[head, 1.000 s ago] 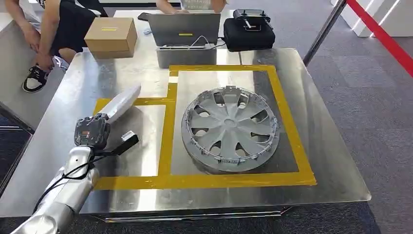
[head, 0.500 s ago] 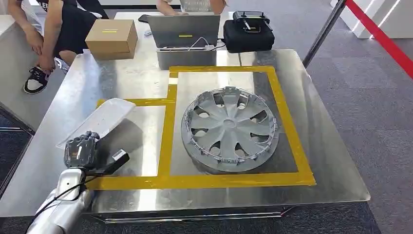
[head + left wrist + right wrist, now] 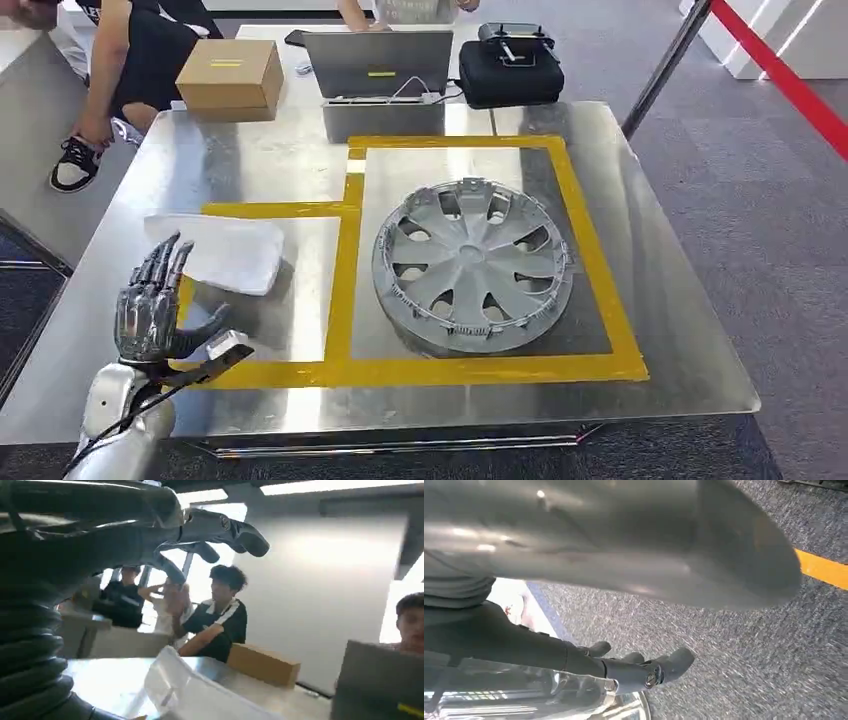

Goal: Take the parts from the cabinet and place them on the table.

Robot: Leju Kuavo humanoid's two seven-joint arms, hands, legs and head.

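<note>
Two parts lie on the shiny metal counter [image 3: 660,300]. One is a clear plastic part [image 3: 218,252], flat on the counter in the small box of yellow tape [image 3: 345,290], with one side over the tape's left line. The other is a big grey wheel cover [image 3: 472,264], lying flat inside the large yellow box, to the right of the plastic part.

The left hand [image 3: 152,308] is up above the near left side of the counter. Its fingers [image 3: 165,262] are spread wide and point up and away from the robot. It holds nothing. The plastic part lies just past the fingertips, a bit to the right, and the hand does not touch it. In the left wrist view the fingers [image 3: 220,527] reach out in the air, and the plastic part [image 3: 200,692] lies on the counter below them.

The right hand [image 3: 634,672] hangs low over a grey carpet [image 3: 744,645], away from both parts. Its dark fingers are a little bent and apart, with nothing in them.

At the far side of the counter sit a brown cardboard box [image 3: 229,75], a grey laptop [image 3: 378,62] and a black bag [image 3: 511,63]. A person [image 3: 135,60] in dark clothes sits at the far left corner. A red strip [image 3: 790,75] hangs from a post above the floor on the right.
</note>
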